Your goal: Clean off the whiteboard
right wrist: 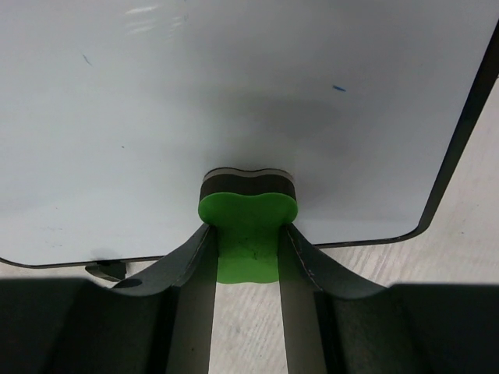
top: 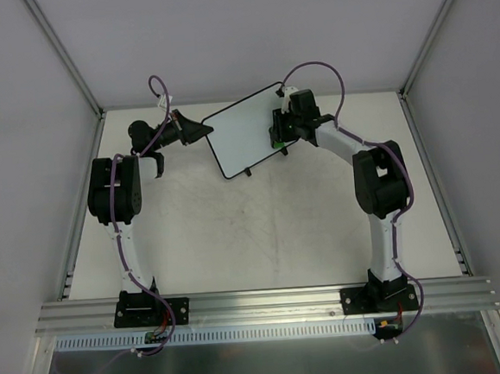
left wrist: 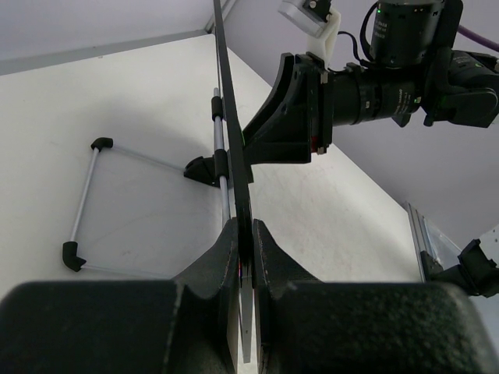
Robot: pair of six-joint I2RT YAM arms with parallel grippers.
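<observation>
The whiteboard [top: 244, 135] is held tilted above the table at the back centre. My left gripper [top: 195, 131] is shut on its left edge; the left wrist view shows the board [left wrist: 232, 132] edge-on, clamped between the fingers [left wrist: 269, 253]. My right gripper [top: 280, 133] is shut on a green eraser [right wrist: 247, 230] with a dark felt face, pressed flat against the board's white surface [right wrist: 234, 101] near its lower edge. Only tiny blue specks [right wrist: 337, 88] show on the board.
A wire stand with black feet [left wrist: 86, 199] hangs behind the board. The right arm's wrist camera [left wrist: 390, 74] sits close to the board's other side. Grey walls enclose the table on three sides; an aluminium rail [top: 268, 302] runs along the near edge.
</observation>
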